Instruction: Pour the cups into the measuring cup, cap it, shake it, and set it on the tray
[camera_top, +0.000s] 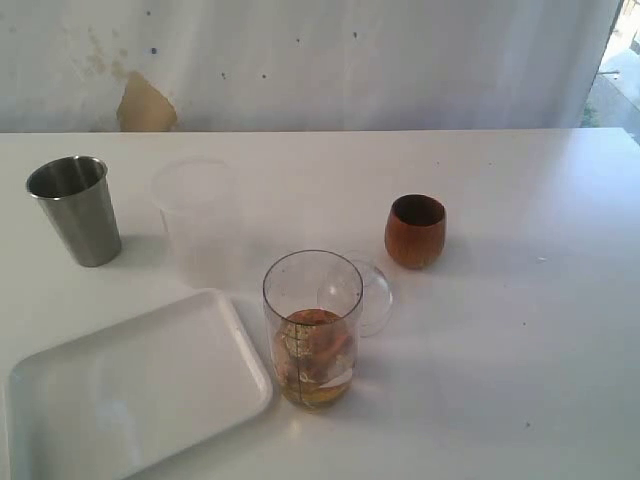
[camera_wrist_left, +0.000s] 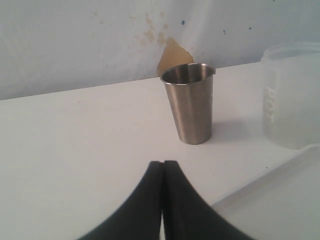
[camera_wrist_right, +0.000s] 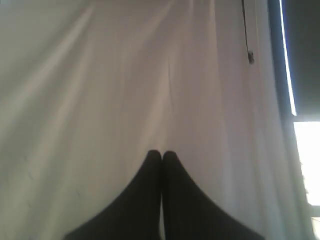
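The clear measuring cup (camera_top: 312, 330) with its printed scale stands near the table's front centre, holding amber liquid and orange pieces at the bottom. A clear round lid (camera_top: 358, 292) lies flat just behind it. The brown wooden cup (camera_top: 415, 231) stands upright to the right rear. At the far left stands the steel tumbler (camera_top: 75, 209), also facing the left wrist camera (camera_wrist_left: 189, 103). The white tray (camera_top: 130, 385) lies at the front left. My left gripper (camera_wrist_left: 163, 163) is shut and empty, a short way from the tumbler. Pointing at a white curtain, my right gripper (camera_wrist_right: 161, 153) is shut and empty. Neither arm shows in the exterior view.
A frosted cup (camera_top: 196, 220) stands between the tumbler and the measuring cup; it shows in the left wrist view (camera_wrist_left: 292, 95) beside the tray's corner (camera_wrist_left: 280, 200). A white curtain (camera_top: 320, 60) hangs behind the table.
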